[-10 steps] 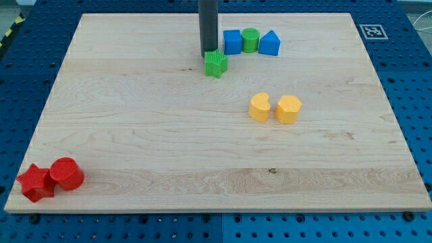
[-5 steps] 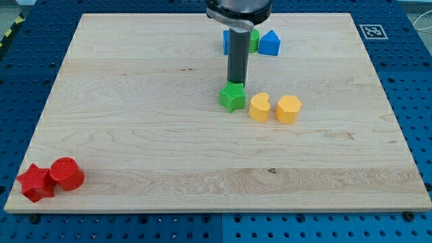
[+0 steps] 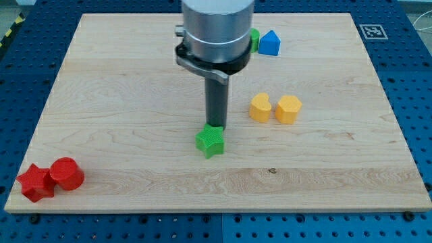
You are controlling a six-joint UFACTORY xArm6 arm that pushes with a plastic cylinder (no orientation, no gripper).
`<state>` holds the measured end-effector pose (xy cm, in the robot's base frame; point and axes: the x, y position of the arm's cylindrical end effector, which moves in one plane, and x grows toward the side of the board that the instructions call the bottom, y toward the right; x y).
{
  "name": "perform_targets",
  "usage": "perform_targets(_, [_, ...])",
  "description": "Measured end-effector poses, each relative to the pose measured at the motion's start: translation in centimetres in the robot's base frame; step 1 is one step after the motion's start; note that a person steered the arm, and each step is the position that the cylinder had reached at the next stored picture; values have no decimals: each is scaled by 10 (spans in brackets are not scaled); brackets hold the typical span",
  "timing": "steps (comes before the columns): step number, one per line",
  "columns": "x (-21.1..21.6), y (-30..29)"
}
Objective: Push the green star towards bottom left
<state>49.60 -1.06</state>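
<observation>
Over at the view's left, low in the corner of the wooden board, a red star sits touching a red cylinder, well apart from everything else. Moving across, the green star lies a little left of the board's centre and somewhat below the middle, with open wood all the way down to that red pair. My tip, a plain dark rod with nothing to spread or pinch, stands at the star's upper right edge, seemingly in contact with it, though the rod's own body hides the exact meeting point. The star looks like a small, light, rigid plastic piece that will skid easily on the smooth wood; its points mean an off-centre shove is likely to spin it rather than carry it, so the push wants to land on that upper right side, aimed through its middle. Further right sit a yellow heart-shaped block and a yellow hexagonal block, side by side, and up top a green block peeks from behind the arm beside a blue block.
</observation>
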Motion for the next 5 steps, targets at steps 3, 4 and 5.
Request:
perform_targets(3, [26,32])
perform_targets(4, [40,27])
perform_targets(5, [45,-3])
